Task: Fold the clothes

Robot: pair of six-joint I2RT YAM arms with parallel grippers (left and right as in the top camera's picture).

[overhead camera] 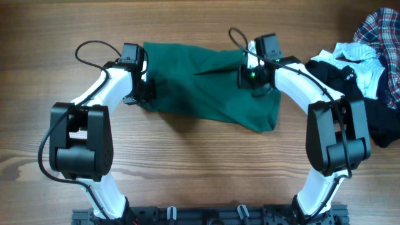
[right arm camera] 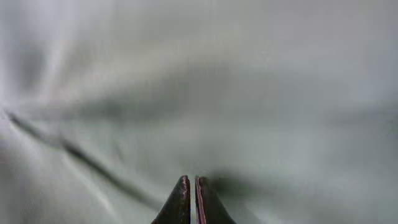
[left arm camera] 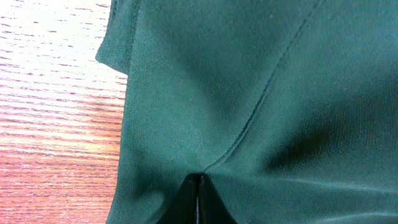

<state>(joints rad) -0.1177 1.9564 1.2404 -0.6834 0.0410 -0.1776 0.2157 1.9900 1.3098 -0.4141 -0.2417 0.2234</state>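
Left gripper (left arm camera: 199, 202), right gripper (right arm camera: 193, 202): both pressed together, tips on the one green garment (overhead camera: 206, 84) lying on the table (overhead camera: 200, 169). Piled right of it: one plaid shirt (overhead camera: 382, 28), one white piece (overhead camera: 357, 55), one black garment (overhead camera: 375, 115).

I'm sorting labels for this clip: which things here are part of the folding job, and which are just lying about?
Job: green garment, plaid shirt, white piece, black garment.
Lying about: only the arms' cables, over the wooden table.
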